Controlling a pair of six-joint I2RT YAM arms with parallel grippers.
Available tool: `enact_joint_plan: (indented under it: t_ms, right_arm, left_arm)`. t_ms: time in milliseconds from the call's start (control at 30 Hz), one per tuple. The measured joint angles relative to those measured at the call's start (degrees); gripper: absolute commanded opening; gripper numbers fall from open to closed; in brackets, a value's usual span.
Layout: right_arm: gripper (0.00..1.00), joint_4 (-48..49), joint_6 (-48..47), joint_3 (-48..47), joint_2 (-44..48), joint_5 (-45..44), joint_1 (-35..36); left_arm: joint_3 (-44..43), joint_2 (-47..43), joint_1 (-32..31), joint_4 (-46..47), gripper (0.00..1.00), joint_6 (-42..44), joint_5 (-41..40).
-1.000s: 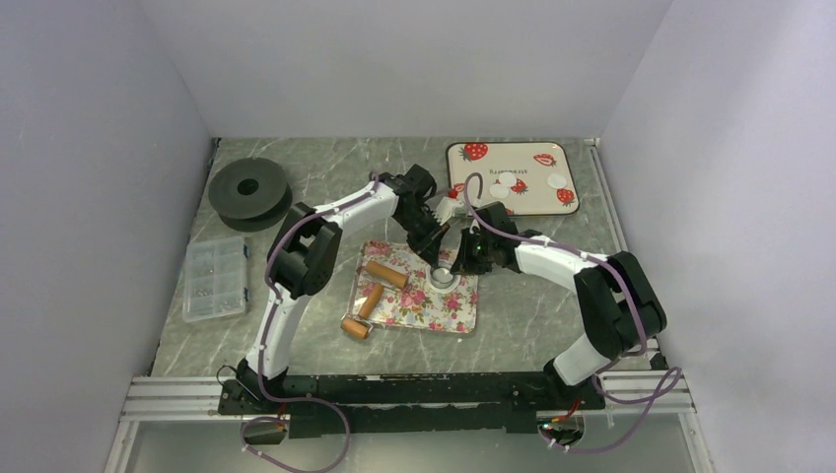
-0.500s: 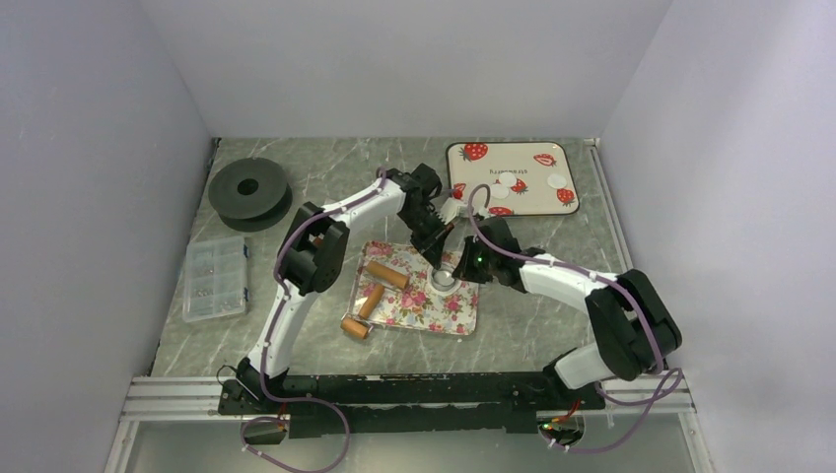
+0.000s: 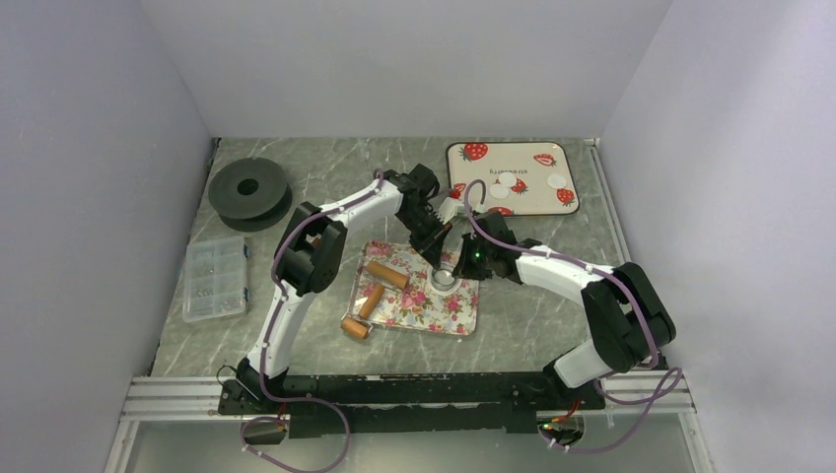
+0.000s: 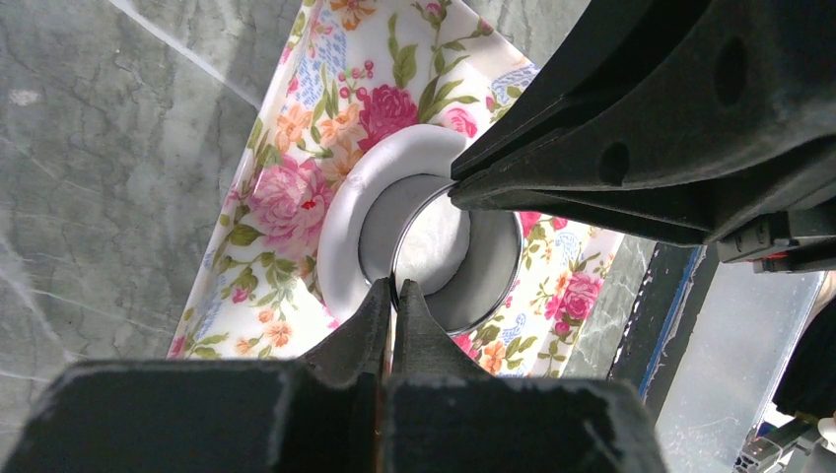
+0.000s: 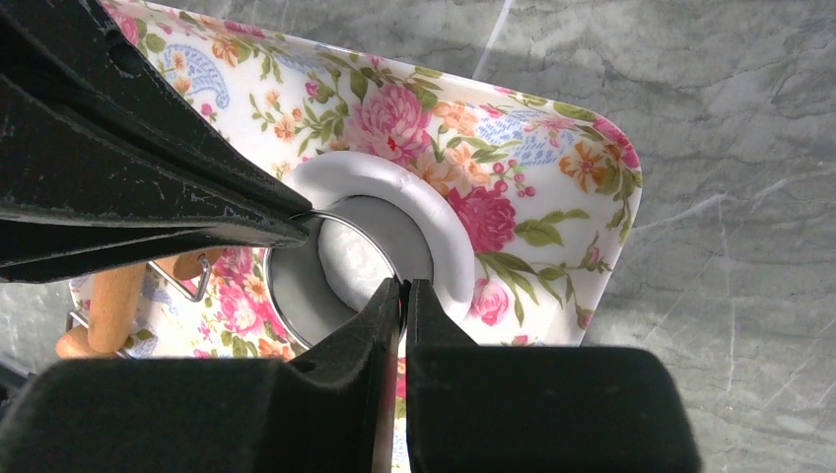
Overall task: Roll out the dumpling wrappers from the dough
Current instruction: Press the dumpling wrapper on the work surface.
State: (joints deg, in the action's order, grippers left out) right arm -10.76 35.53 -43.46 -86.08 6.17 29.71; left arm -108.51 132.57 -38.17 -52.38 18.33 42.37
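Note:
On the floral tray [image 3: 419, 305] lies a flattened white dough [image 4: 340, 227] with a round hole cut in it. A metal ring cutter [image 4: 498, 281] sits over that hole with white dough inside it. My left gripper [image 4: 393, 288] is shut on the ring's rim from one side. My right gripper [image 5: 402, 286] is shut on the opposite rim. In the top view both grippers meet at the ring cutter [image 3: 443, 278]. Three dumpling wrappers [image 3: 558, 180] lie on the strawberry tray [image 3: 527, 204] at the back right.
Wooden rolling-pin pieces [image 3: 386, 274] lie on the floral tray's left half, and one [image 3: 356, 328] lies off its front-left corner. A black spool [image 3: 248, 189] and a clear parts box [image 3: 215, 278] stand at the left.
The right arm's elbow shifted slightly to the right and its gripper stayed at the ring. The left arm shifted slightly right. Both grippers stayed shut.

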Motion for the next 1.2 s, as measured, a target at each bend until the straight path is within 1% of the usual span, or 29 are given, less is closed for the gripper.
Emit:
enact_joint_plan:
  t_ms: [1200]
  right_arm:
    - [0.00, 0.66, -0.15, 0.59, 0.61, -1.07, 0.42]
  left_arm:
    - [0.72, -0.61, -0.02, 0.74, 0.00, -0.17, -0.37]
